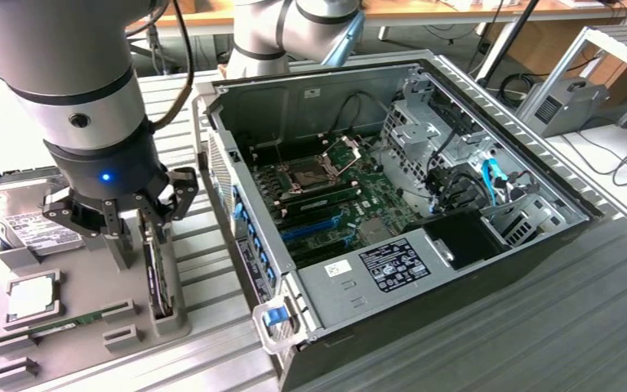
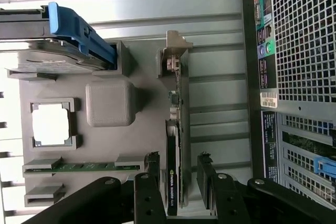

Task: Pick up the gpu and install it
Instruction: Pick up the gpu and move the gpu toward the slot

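The gpu (image 1: 160, 282) stands on edge in a slot of the grey holder tray (image 1: 79, 265), left of the open computer case (image 1: 531, 269) in the exterior view. It is a thin dark card (image 2: 175, 129) with a silver bracket at one end. My gripper (image 1: 137, 238) is lowered over the card's end away from the bracket. It is open (image 2: 177, 158), with one black finger (image 2: 152, 174) on each side of the card and a gap to each. Nothing is held.
The tray also holds a hard drive (image 1: 20, 214) with a blue caddy (image 2: 79, 27), a CPU (image 1: 33, 298) and a RAM stick (image 1: 65, 325). Inside the case lies the motherboard (image 1: 325, 200) with blue slots. The case's rear grille (image 2: 304, 35) is close beside the tray.
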{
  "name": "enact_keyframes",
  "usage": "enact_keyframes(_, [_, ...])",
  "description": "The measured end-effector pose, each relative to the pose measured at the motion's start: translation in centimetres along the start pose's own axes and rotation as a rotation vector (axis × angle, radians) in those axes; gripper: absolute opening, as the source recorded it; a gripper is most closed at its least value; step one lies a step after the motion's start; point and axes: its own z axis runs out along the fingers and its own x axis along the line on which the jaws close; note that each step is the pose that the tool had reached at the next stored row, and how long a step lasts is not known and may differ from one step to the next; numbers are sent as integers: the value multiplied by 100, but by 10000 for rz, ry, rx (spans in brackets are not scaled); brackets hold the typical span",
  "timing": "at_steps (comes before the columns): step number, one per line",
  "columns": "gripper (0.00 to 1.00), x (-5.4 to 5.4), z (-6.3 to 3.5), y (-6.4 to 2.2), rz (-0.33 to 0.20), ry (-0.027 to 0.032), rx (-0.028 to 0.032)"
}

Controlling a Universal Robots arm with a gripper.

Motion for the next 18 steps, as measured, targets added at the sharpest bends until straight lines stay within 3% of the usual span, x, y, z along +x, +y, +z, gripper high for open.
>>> enact_keyframes(18, [42, 2, 86, -3, 0, -2, 0])
